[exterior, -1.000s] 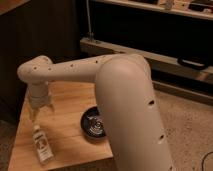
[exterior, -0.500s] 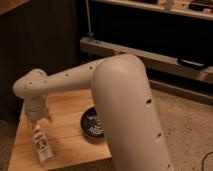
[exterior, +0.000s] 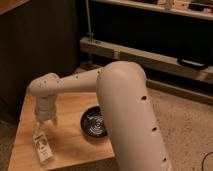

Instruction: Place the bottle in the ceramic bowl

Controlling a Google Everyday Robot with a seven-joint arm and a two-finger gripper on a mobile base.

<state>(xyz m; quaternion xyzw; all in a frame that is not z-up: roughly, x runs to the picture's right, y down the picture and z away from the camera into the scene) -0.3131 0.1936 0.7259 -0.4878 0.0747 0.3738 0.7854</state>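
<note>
The bottle [exterior: 43, 147] stands upright on the wooden table [exterior: 70, 142] near the front left, white cap toward the gripper. My gripper [exterior: 42, 128] hangs from the white arm, directly above the bottle's cap end, fingers pointing down. The ceramic bowl [exterior: 94, 123], black and glossy, sits on the table to the right of the gripper, partly hidden by my large white arm [exterior: 127, 110].
A dark cabinet wall [exterior: 35, 45] stands behind the table. A low metal shelf rail [exterior: 150, 55] runs along the back right. Speckled floor [exterior: 190, 130] lies to the right of the table.
The gripper and forearm have moved right and down toward the bottle's cap end. The bottle and bowl have not moved.
</note>
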